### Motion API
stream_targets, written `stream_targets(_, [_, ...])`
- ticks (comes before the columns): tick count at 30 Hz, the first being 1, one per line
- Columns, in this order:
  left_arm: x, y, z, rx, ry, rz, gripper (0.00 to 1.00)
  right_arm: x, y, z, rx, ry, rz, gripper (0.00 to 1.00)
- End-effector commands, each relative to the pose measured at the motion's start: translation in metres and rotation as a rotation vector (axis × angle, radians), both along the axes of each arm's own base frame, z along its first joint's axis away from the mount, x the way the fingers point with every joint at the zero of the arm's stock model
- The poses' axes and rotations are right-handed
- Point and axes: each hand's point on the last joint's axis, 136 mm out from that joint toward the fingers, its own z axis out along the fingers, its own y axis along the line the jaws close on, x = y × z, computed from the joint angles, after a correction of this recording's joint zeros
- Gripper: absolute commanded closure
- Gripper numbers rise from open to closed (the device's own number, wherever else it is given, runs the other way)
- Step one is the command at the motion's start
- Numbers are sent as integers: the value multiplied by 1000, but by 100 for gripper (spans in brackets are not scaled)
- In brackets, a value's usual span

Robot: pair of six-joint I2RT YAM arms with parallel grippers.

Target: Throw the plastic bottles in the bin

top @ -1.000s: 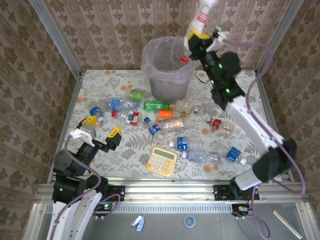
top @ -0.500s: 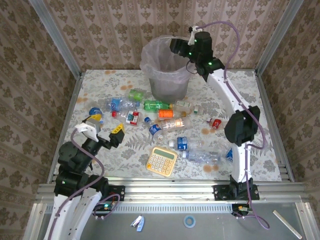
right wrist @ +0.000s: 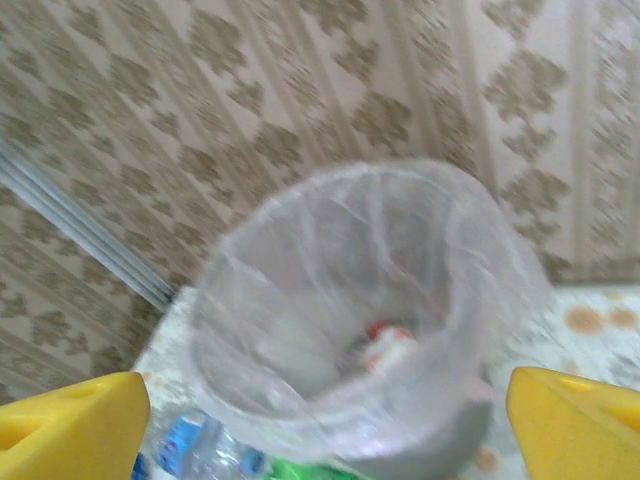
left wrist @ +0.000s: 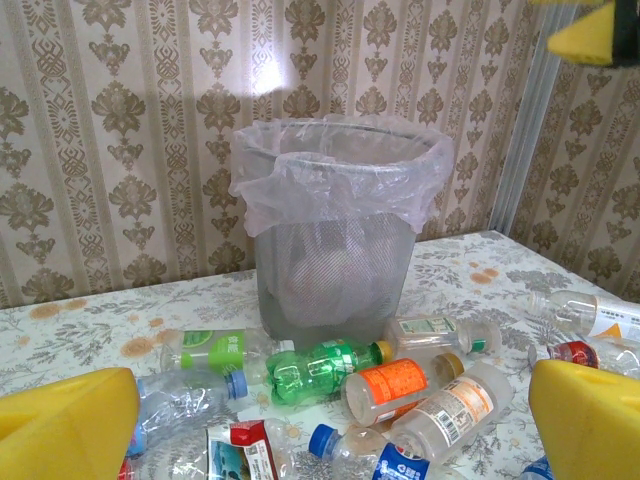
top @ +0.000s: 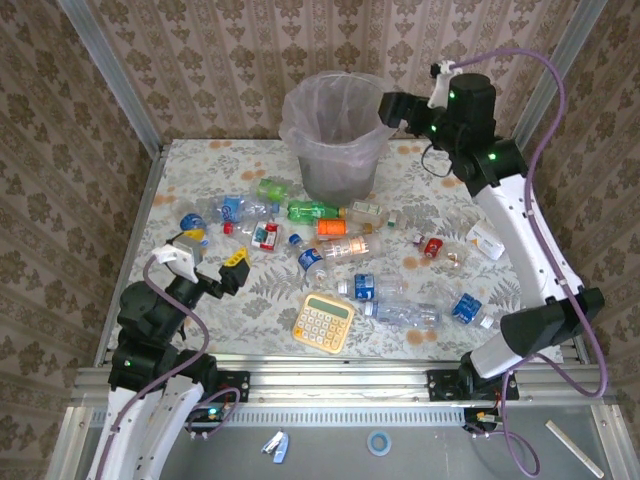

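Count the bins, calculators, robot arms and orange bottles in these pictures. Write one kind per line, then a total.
Bins: 1
Calculators: 1
Robot arms: 2
Orange bottles: 1
Total: 5

Blur smears the bin (right wrist: 470,250) and the bottle (right wrist: 386,348) inside it.
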Motion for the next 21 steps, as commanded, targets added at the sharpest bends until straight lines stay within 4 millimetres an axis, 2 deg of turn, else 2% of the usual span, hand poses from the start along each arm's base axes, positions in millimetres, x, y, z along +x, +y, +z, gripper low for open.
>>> stream_targets(1, [-4,3,14,-23,-21,8,0,-14,-25,-84,-107,269,-58,4])
stream_targets(6, [-5,4,15,-22,-23,8,0,-38,-57,-157,-310,466,-112,0])
stream_targets(12, [-4,5,11,-9,-13,21,0,-73,-80,-237,-549,688,-66,0])
stream_targets(17, [-3,6,11,-7,-15,26,0,-95,-99,-278,-667,842,-100,0])
stream_targets(21, [-2,11,11,-3,-12,57,0,-111,-111,-302,-699,936,-155,0])
